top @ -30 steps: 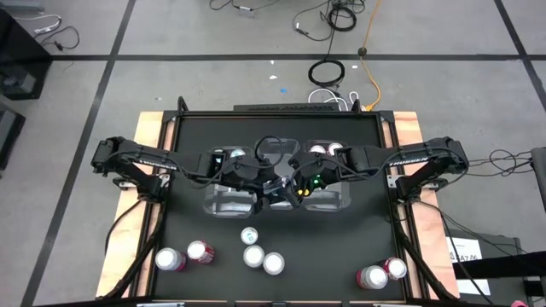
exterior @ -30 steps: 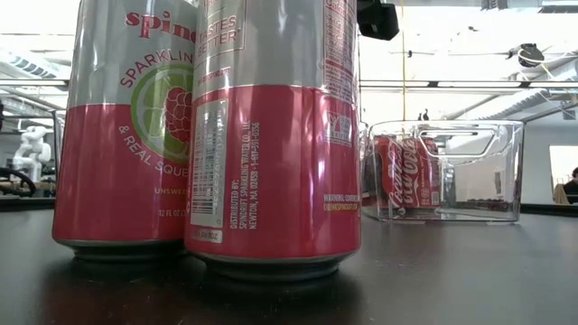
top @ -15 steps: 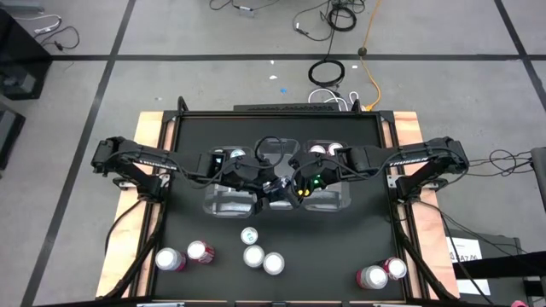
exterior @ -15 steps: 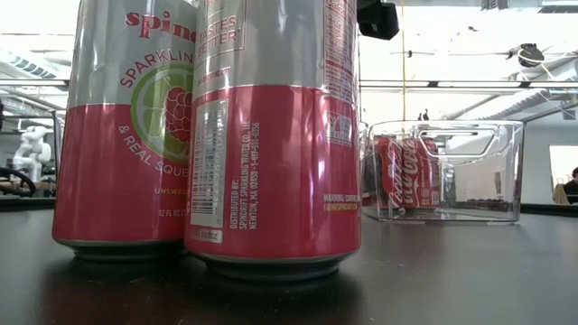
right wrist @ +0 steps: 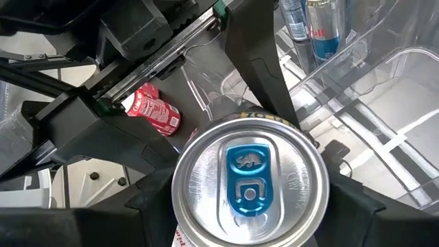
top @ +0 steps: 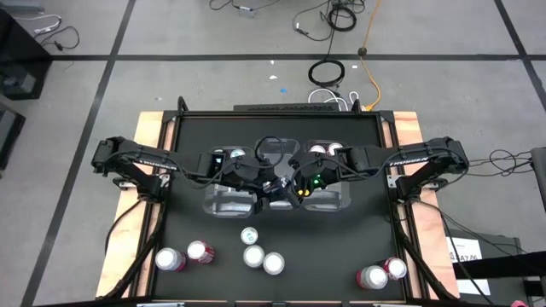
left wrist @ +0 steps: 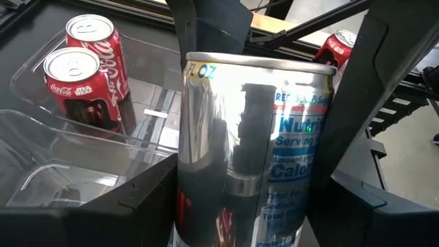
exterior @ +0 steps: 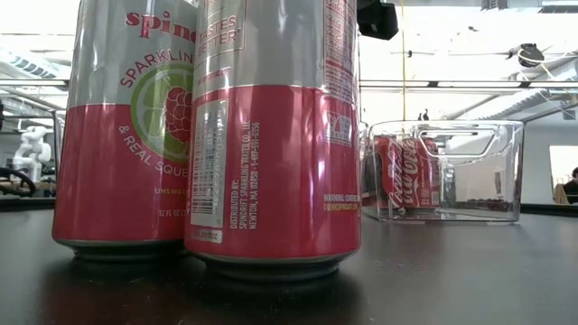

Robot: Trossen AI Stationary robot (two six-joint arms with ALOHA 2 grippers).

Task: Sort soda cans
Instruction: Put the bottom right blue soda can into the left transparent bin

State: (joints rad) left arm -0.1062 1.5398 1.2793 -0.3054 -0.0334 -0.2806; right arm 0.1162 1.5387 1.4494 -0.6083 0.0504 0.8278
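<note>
Mid-handover above the clear plastic rectangular bins [top: 328,203] at table centre: left gripper [left wrist: 250,206] and right gripper [right wrist: 250,206] both pinching one tall silver-and-blue soda can [left wrist: 250,151]. Next, likely: release one side, lower into matching bin.

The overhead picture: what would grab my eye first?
Two dark arms meet over the middle of the black table, both sets of jaws closed on one silver can with a blue tab above the clear bins. Two huge pink Spindrift cans fill the low view, and loose cans stand near the front edge.
</note>
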